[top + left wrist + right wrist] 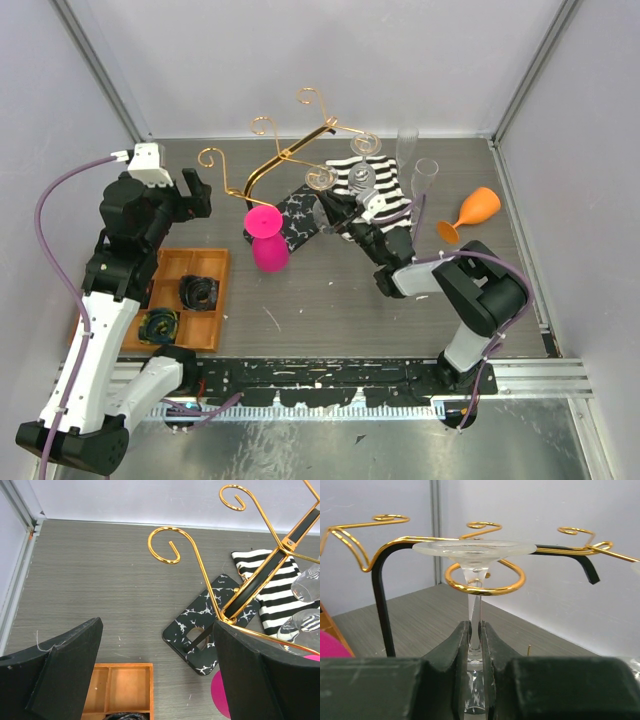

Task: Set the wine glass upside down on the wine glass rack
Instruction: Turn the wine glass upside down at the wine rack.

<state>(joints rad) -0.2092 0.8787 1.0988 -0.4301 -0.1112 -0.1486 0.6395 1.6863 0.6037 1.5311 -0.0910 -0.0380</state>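
**Q:** What does the right wrist camera show?

**A:** The right pincer [475, 630] is almost closed. Its two dark fingers [456, 647] pinch the thin stem of a clear wine glass [475, 547]. The glass is upside down, with its round foot at the top. The stem runs down through a curled gold loop of the wine glass rack [485, 582]. The foot sits just above that loop, and I cannot tell whether it touches the wire. The grey tabletop [420, 610] lies behind.

**Q:** And the left wrist camera?

**A:** The left pincer [157, 630] is spread wide and holds nothing. Its black fingers fill the two bottom corners. Between them the rack's gold scrolls rise from a black base with white marbling. A black-and-white striped cloth [280, 600] lies just beside the base, on the right. Part of a wooden tray [125, 687] shows at the bottom edge.

**Q:** What about the camera overhead?

**A:** The rack stands mid-tabletop, towards the back. The right arm reaches in from the right, and its pincer is at the hook on the rack's near right side, above the edge of the base and the cloth. The left arm is well apart on the left, with its pincer above the far edge of the tray. A pink goblet [268, 250] hangs upside down from the rack. An orange glass [472, 212] lies on its side near the right wall. A tall clear flute [427, 180] stands upright beyond the cloth.
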